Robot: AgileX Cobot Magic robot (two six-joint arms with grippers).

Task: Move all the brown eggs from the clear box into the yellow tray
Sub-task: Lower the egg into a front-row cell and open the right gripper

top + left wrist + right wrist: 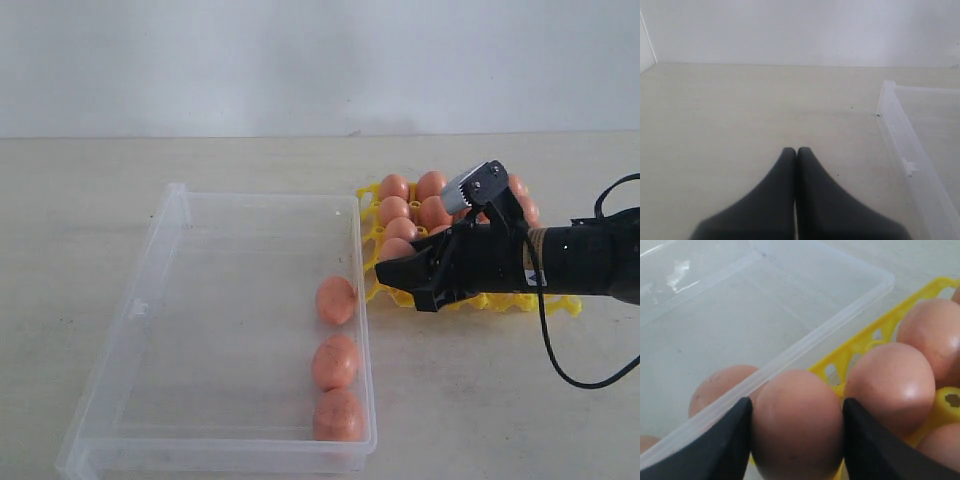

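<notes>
My right gripper (796, 410) is clamped on 1 brown egg (797, 440). Its 2 black fingers (725, 440) press on opposite sides of the shell, with no gap at either contact. This egg sits at the edge of the yellow tray (865, 340) that faces the clear box (840, 315). From my wrist view I cannot tell whether it rests in a cup or hangs just above one.

Just beside it in the tray are more brown eggs (890, 382), packed close together. In the exterior view my right gripper (390, 268) reaches in from the right and lies low across the yellow tray (560, 303), pointing toward the clear box (170, 205). My arm hides part of the tray, so I can make out perhaps 8 eggs (394, 187) there, and the count is unsure.

Box and tray stand side by side on the pale table (200, 160), with their near walls almost touching. 3 eggs (334, 362) lie in the box, in a line along the wall nearest the tray and slightly apart from each other.

My left gripper (796, 151) is off to the far side. Its 2 dark fingers (775, 200) are pressed together and hold nothing. It is above the bare table (740, 110), with 1 wall of the clear box (900, 135) near it.
</notes>
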